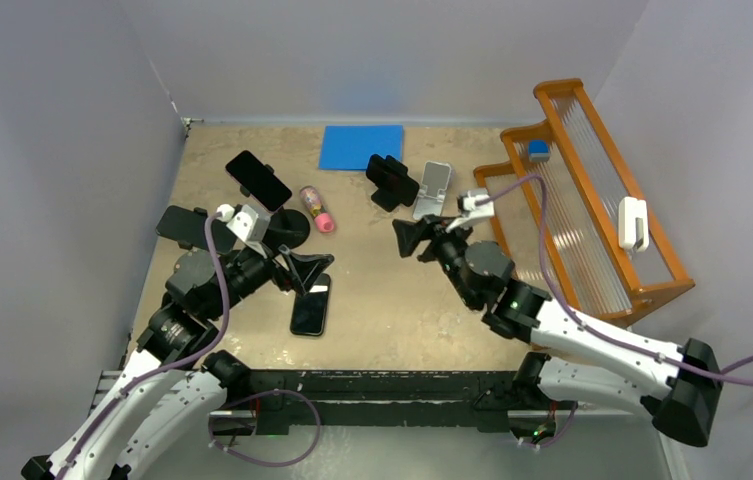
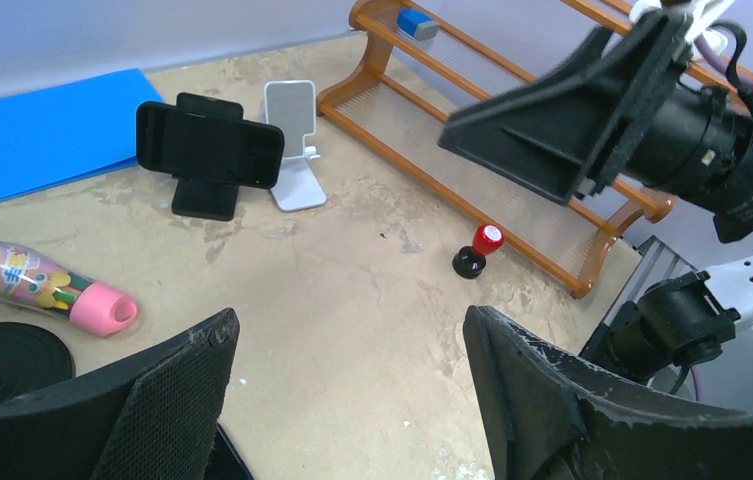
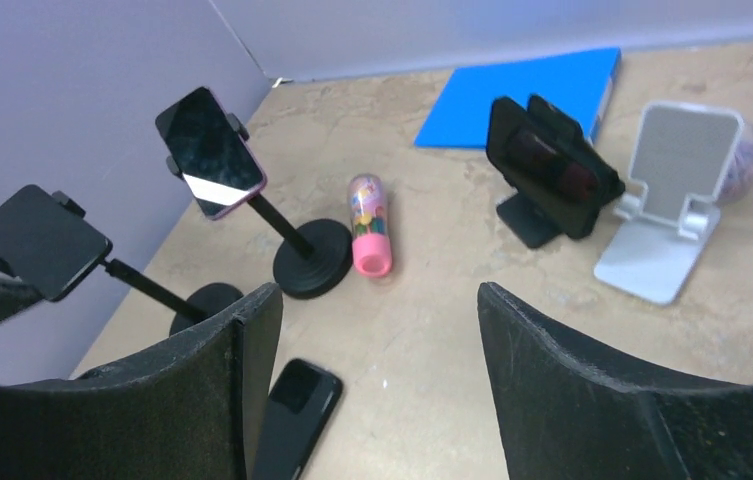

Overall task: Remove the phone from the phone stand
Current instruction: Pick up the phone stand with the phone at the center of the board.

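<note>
Three phones sit in stands. One dark phone [image 1: 258, 180] [image 3: 210, 152] is clamped on a pole stand with a round base [image 1: 288, 229] [image 3: 312, 258]. A second phone [image 1: 185, 227] [image 3: 42, 241] is on another pole stand at the left. A black phone [image 1: 392, 181] [image 2: 209, 145] [image 3: 552, 165] rests in a black desk stand, beside an empty silver stand [image 1: 434, 190] [image 2: 292, 145] [image 3: 667, 205]. Another phone [image 1: 311, 304] [image 3: 297, 415] lies flat on the table. My left gripper [image 1: 314, 272] [image 2: 349, 320] hovers open over that flat phone. My right gripper [image 1: 404, 240] [image 3: 380, 292] is open and empty, just in front of the desk stands.
A pink bottle [image 1: 317, 209] [image 2: 47, 287] [image 3: 369, 225] lies by the round base. A blue folder [image 1: 361, 146] [image 2: 42, 130] is at the back. An orange rack [image 1: 592, 200] [image 2: 512, 120] fills the right side. A red-capped stamp [image 2: 479, 250] stands near its corner.
</note>
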You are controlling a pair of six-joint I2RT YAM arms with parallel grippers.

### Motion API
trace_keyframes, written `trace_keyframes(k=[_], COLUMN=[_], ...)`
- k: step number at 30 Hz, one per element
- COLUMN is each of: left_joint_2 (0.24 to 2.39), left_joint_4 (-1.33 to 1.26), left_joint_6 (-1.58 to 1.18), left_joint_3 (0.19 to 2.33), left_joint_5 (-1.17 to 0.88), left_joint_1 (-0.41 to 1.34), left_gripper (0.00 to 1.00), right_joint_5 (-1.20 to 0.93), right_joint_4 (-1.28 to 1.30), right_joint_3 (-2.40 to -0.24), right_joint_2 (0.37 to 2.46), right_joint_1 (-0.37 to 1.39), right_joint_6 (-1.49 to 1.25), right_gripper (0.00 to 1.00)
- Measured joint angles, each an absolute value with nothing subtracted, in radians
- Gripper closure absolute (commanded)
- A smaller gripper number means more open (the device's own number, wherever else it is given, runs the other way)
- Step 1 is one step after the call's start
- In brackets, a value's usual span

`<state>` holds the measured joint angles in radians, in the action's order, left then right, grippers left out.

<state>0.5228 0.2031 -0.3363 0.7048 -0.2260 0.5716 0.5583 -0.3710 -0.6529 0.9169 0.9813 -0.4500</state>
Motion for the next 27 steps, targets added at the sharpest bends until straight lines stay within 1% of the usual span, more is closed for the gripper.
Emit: trace_keyframes(k=[3,6,13,17,21,24,27], left_joint_2=[0.524,0.524,0.514,0.485,0.459,0.463,0.469], left_joint_4=[0.203,0.198,0.162,0.154,0.193,0.316,0.493], left_joint_6=[-0.336,-0.336,-0.337,-0.34,-0.379,-0.43,-0.525], left_joint_3=[0.705,0.704,0.661,0.64,0.651,0.709,0.815], left_joint_5=[-0.223,-0.218,-0.204,-0.173,-0.044,0.066,0.198], left_joint_1=[0.572,0.572,0.572,0.572,0.572,0.572,0.572], left_gripper=[0.19,0.19,0.12,0.1,0.1,0.1,0.05], right_joint_5=[0.546,0.462,0.258,0.147,0.047,-0.01,-0.058], right_joint_4=[-0.364,-0.364,-0.364,-0.378,-0.432,-0.473,-0.48], right_joint_3=[-0.769,-0.863,-0.984,-0.987,-0.979,-0.933,-0.891], right_joint_2=[1.032,1.115,1.264,1.296,1.291,1.264,1.24], right_joint_1=[0.956,0.878,0.622,0.582,0.589,0.59,0.59], right_joint_6=[-0.398,-0.383,-0.401,-0.417,-0.432,-0.45,-0.468], right_gripper=[0.26,0.27,0.3,0.31,0.32,0.32,0.32])
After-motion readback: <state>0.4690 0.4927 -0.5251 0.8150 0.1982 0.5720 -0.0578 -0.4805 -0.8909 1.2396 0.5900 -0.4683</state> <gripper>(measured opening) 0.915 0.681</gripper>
